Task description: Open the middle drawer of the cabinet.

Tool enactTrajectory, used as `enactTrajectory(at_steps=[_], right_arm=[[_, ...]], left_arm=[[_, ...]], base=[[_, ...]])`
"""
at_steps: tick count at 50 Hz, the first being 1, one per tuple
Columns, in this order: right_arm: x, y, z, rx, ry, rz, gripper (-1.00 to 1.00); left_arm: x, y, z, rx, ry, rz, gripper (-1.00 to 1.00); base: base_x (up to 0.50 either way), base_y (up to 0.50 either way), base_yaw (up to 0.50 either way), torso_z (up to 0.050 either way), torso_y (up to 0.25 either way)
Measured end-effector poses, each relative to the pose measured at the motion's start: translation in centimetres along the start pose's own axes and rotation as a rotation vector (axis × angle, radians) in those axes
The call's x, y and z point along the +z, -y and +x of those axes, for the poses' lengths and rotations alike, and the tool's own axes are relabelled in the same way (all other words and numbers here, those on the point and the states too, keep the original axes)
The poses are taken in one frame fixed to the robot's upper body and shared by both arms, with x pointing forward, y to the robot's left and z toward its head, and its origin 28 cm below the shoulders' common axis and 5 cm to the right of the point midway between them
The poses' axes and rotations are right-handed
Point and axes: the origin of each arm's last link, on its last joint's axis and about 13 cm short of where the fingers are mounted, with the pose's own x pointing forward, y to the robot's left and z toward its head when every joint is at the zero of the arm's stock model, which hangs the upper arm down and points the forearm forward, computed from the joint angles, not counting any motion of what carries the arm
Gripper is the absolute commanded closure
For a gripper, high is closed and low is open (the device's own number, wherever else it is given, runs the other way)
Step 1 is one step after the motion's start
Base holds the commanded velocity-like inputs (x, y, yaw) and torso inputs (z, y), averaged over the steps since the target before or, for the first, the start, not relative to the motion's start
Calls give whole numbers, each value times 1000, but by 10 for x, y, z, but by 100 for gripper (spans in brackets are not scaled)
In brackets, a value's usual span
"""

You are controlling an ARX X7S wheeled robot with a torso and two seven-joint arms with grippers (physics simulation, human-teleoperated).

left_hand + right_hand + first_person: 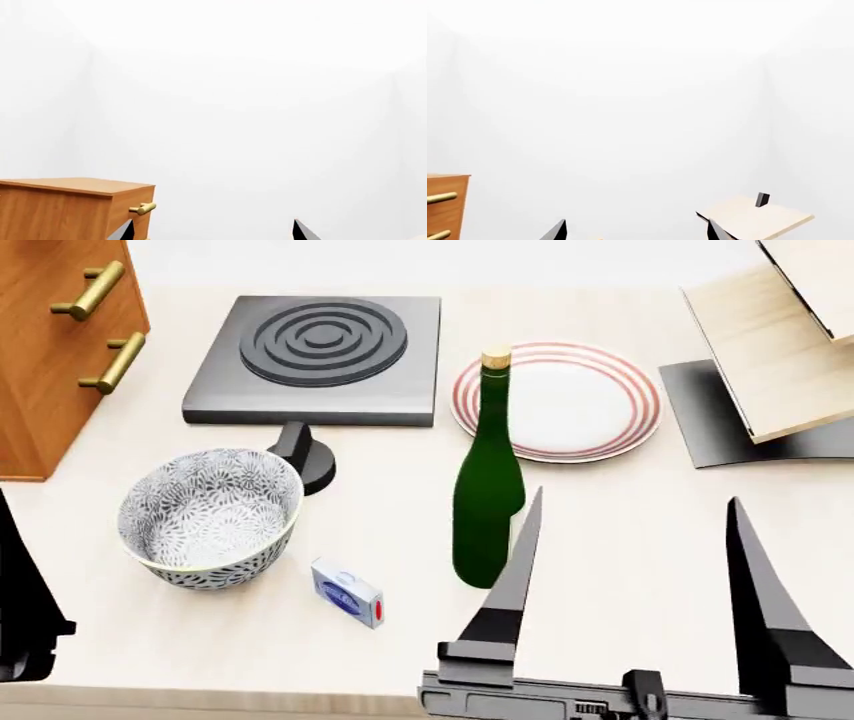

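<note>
The orange-brown cabinet [54, 390] stands at the table's far left, its top cut off in the head view. Two brass bar handles show there. The upper one [87, 290] appears to belong to the middle drawer, which looks shut. In the right wrist view the cabinet [447, 200] shows a top handle and a second handle [437, 234] below it. My right gripper [635, 496] is open and empty over the table's front right, far from the cabinet. My left gripper [213, 229] is open and empty, with the cabinet [67, 205] off to one side.
A dark stove plate [320, 350] with a black knob [304, 455], a patterned bowl [207, 510], a green bottle [487, 490], a red-ringed plate [558, 400] and a small blue-white box [347, 595] stand on the table. A pale shelf unit [787, 340] is at the far right.
</note>
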Motion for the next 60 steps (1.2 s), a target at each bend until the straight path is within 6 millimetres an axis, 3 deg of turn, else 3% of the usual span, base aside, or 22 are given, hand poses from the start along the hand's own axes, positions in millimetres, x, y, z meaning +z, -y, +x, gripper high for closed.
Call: enactTrajectory(at_steps=[26, 60], right_arm=[[11, -1, -3, -1, 74, -20, -100], [14, -2, -5, -2, 99, -19, -100]], left_arm=[[14, -1, 0, 13, 46, -12, -100], [18, -2, 1, 35, 91, 18, -100]], base=[[15, 0, 0, 0, 0], [500, 0, 0, 0, 0]])
